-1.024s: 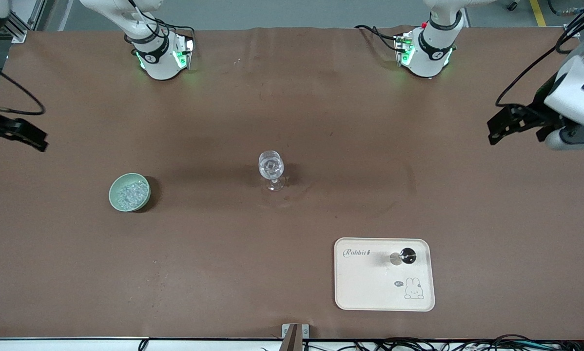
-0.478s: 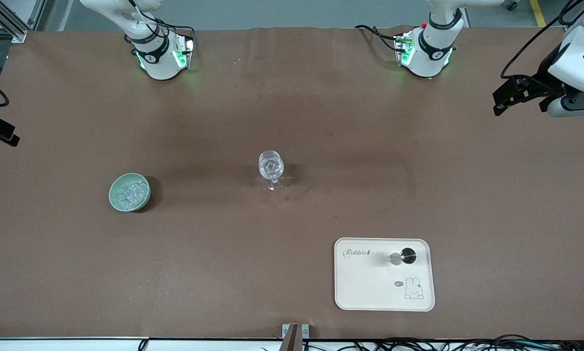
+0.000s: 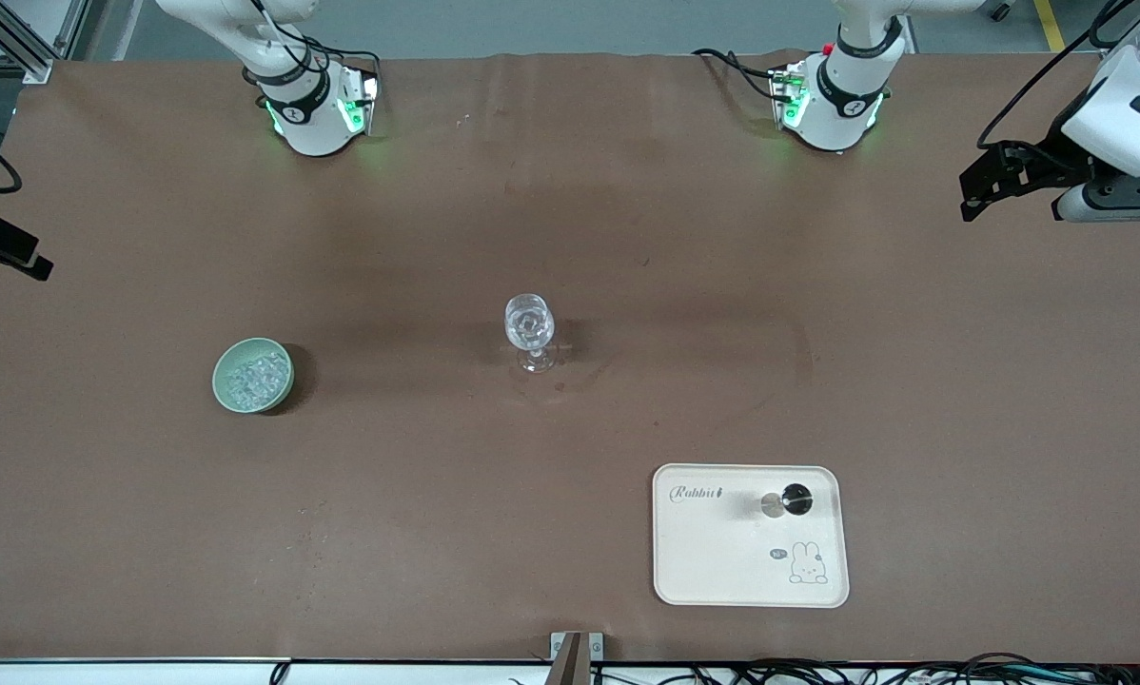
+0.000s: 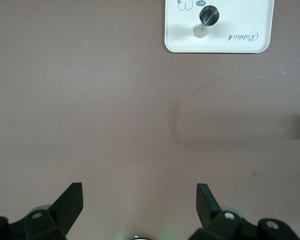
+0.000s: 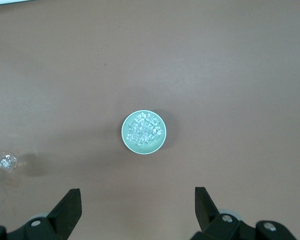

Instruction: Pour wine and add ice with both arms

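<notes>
Ice point(image 3: 253, 376) is seen heaped in the green bowl point(image 3: 285, 392) toward the right arm's end, some apparently in the glass point(image 3: 529, 322) already; left gripper point(image 4: 139, 202) and right gripper point(image 5: 138, 202) are held empty, fingers apart, over the table's ends.

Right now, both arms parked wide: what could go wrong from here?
1. The stemmed glass stands alone mid-table on a narrow foot; a sideways brush from either arm could tip it.
2. The ice fills the small green bowl; an off-centre grasp by the open right gripper may tip the bowl and scatter chunks.
3. The left gripper, open too, is far from the tray; no bottle is visible.
</notes>
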